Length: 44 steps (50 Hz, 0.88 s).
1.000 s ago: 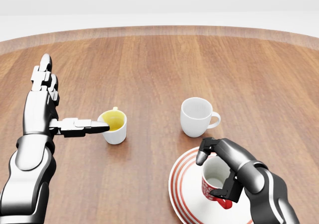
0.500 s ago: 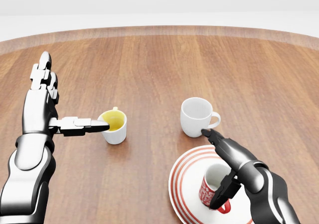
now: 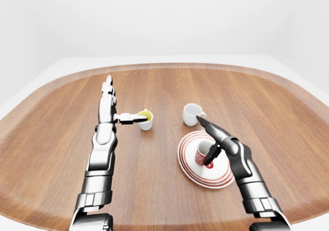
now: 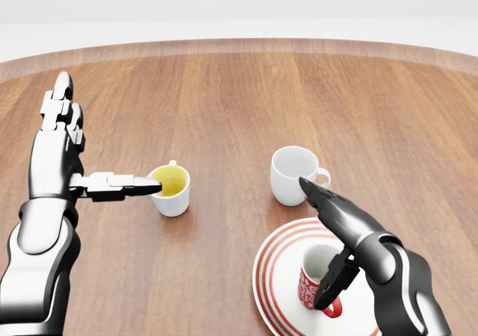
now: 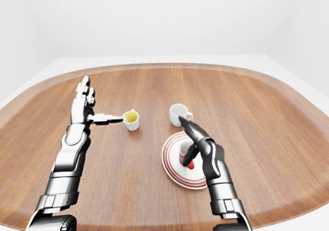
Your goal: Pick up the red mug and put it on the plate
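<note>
A wooden table (image 4: 239, 97) bears a plate (image 4: 272, 276), white cup (image 4: 293, 175) and yellow-lined cup (image 4: 172, 190).

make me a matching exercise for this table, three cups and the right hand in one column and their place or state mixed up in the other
Things:
1. red mug
2. white mug
3. yellow-lined cup
4. right hand

Places or states:
A. at the left hand's outstretched thumb
B. over the plate, one finger stretched toward the white mug
C. upright on the striped plate
D. on the table, just above the plate in the head view

Pairs: 1-C, 2-D, 3-A, 4-B

Bright even light, soft shadows, sharp renders
</note>
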Available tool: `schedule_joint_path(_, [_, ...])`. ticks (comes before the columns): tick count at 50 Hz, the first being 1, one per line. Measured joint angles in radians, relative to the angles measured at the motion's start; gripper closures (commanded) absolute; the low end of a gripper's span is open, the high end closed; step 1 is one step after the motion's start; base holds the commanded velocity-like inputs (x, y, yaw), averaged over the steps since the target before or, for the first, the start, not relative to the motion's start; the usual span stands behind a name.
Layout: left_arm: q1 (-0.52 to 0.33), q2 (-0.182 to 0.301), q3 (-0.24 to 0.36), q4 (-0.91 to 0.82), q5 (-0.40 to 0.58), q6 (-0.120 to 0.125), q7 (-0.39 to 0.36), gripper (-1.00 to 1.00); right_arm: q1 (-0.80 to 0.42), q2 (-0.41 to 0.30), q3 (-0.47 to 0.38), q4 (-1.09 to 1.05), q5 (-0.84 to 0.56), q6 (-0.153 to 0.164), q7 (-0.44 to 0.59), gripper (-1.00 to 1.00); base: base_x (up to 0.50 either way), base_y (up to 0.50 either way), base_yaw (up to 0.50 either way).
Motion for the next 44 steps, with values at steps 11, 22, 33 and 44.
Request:
schedule_joint_path(11, [-0.014, 0.016, 0.01, -0.073, 0.004, 0.0, -0.016, -1.0, -0.014, 0.014, -0.009, -0.194, -0.011, 0.0, 0.103, -1.0, 0.0, 0.0, 0.0])
schedule_joint_path(22, [-0.059, 0.045, 0.027, -0.167, -0.001, 0.0, -0.025, -1.0, -0.105, 0.015, -0.017, -0.36, 0.002, 0.0, 0.193, -1.0, 0.0, 0.0, 0.0])
schedule_joint_path(33, [-0.101, 0.061, 0.029, -0.247, 0.005, 0.0, -0.032, -1.0, -0.22, -0.024, -0.038, -0.462, 0.037, 0.0, 0.212, -1.0, 0.0, 0.0, 0.0])
schedule_joint_path(44, [-0.125, 0.068, 0.028, -0.293, 0.017, 0.0, -0.041, -1.0, -0.311, -0.069, -0.058, -0.534, 0.05, 0.0, 0.212, -1.0, 0.0, 0.0, 0.0])
